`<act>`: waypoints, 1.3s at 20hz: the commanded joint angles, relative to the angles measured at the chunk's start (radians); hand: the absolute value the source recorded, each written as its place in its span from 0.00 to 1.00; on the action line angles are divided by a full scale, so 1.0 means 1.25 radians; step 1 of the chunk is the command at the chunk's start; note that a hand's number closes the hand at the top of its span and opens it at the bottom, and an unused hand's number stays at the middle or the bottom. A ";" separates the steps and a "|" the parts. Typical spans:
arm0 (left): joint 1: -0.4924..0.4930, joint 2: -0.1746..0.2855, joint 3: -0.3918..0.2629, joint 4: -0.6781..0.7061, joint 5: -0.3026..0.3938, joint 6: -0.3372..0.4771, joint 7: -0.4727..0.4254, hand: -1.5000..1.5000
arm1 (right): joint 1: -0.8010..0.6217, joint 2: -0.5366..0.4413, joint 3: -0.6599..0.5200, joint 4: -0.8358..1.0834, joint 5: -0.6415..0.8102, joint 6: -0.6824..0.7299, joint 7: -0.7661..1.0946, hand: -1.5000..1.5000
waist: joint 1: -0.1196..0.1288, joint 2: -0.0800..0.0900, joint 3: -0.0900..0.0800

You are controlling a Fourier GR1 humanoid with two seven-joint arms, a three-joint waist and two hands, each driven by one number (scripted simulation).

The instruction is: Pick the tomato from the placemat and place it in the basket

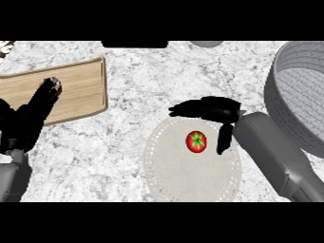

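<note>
A marbled grey counter [157,80] is observed beneath everything. The largest item upon it, a round grey basket [285,97] with a tall dotted wall, is seen to the right of the right hand [210,109], near it but apart, and is partly cut off by the view's edge. A wooden board [80,80] with a raised rim is found well to the left of that hand, tilted on the counter. An oval pale placemat [185,178] is laid directly below the right hand, and its far edge is covered by the fingers. The right hand is noted spread and relaxed, fingers stretched leftward and thumb [224,137] hanging toward the robot; nothing is held in it. The left hand [17,123] is recorded at the view's left, open with fingers up, at rest over the board's near corner, with nothing held. The tomato [196,141], red with a green stalk, is located on the placemat, just under the right hand's fingers and just left of its thumb, with a narrow gap seen on both sides.
</note>
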 commanded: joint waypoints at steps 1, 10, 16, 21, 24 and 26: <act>-0.028 0.005 0.018 0.033 0.007 -0.015 0.007 0.50 | -0.022 0.000 -0.004 0.054 0.009 0.051 -0.093 0.00 | 0.000 0.001 0.000; 0.024 -0.017 0.006 -0.051 -0.009 -0.009 0.037 0.50 | 0.028 -0.041 0.002 -0.041 0.021 0.063 -0.099 0.00 | -0.003 -0.002 0.000; 0.032 -0.032 0.016 -0.017 -0.016 -0.027 -0.008 0.50 | 0.045 0.026 0.003 0.049 0.097 -0.072 -0.093 0.00 | 0.001 0.000 0.000; 0.017 -0.048 0.008 -0.061 -0.036 0.001 0.044 0.50 | 0.087 0.060 0.010 -0.022 0.137 -0.072 -0.037 0.00 | -0.003 -0.002 0.000; 0.029 0.013 0.057 -0.051 0.015 -0.069 0.047 0.50 | 0.085 0.074 0.065 0.014 0.201 -0.148 -0.063 1.00 | 0.003 -0.001 0.000; -0.044 -0.011 0.054 0.070 -0.021 -0.048 -0.015 0.50 | 0.082 0.073 0.046 0.027 0.218 -0.157 -0.084 1.00 | -0.006 0.000 0.000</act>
